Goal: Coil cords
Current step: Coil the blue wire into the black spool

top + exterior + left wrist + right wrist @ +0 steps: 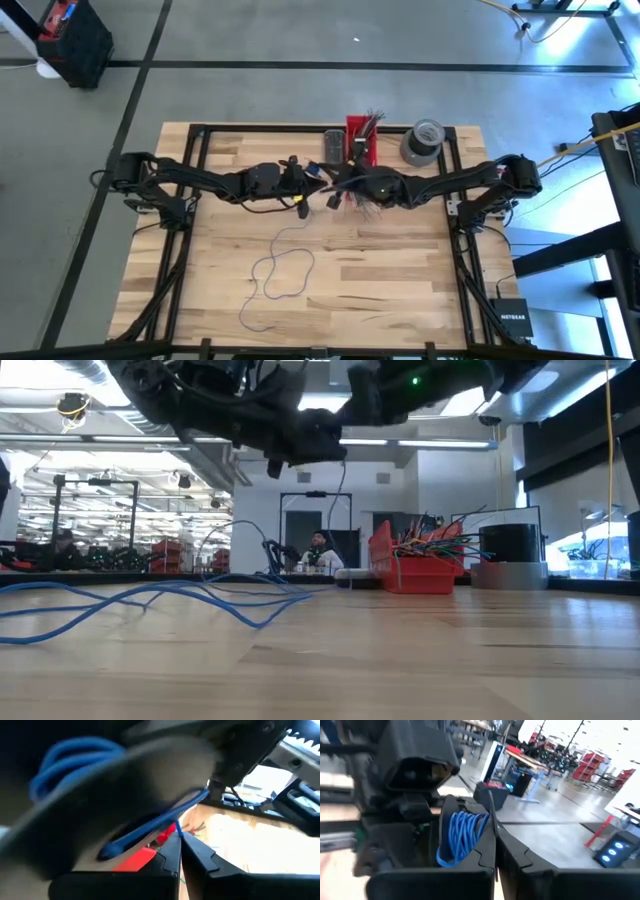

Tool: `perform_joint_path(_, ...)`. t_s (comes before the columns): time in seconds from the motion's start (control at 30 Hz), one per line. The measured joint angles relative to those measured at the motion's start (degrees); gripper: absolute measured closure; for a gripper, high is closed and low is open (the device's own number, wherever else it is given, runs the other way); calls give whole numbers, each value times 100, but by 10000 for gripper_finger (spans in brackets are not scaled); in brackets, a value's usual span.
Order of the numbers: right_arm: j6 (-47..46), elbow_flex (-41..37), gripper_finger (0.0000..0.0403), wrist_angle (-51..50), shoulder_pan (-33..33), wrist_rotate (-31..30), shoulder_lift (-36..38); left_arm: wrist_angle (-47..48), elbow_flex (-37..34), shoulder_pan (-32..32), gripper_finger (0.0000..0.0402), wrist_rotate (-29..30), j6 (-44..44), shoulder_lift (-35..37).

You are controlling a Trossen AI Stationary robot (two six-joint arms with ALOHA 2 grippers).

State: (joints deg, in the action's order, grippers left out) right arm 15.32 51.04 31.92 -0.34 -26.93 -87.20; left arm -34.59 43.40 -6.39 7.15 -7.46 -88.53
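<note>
At the centre of the high view, the left gripper [303,190] and right gripper [335,193] meet, each with 2 fingers pressed together on the blue cord [462,837]. Its loose length [280,275] loops across the wooden table [400,270] at lower centre.

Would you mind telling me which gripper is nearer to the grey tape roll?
The right. The right gripper sits mid-table, diagonally in front of the tape roll at the far edge. The left gripper lies farther away, on the right gripper's other side.

blue cord [283,272] — loose loops, seemingly part-coiled
</note>
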Motion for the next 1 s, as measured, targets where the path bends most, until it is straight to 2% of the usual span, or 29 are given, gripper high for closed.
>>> perform_joint_path(0.33,-140,95,395,85,0,411,467,-19,15,2,400,40,213,15)
perform_joint_path(0.6,-135,95,395,145,0,505,874,0,4,4,400,53,343,2)
perform_joint_path(0.8,-58,182,395,877,4,630,1271,561,-58,4,400,60,353,-126)
perform_joint_path(1.0,-10,145,395,804,2,820,1472,468,-31,-67,400,80,469,-196)
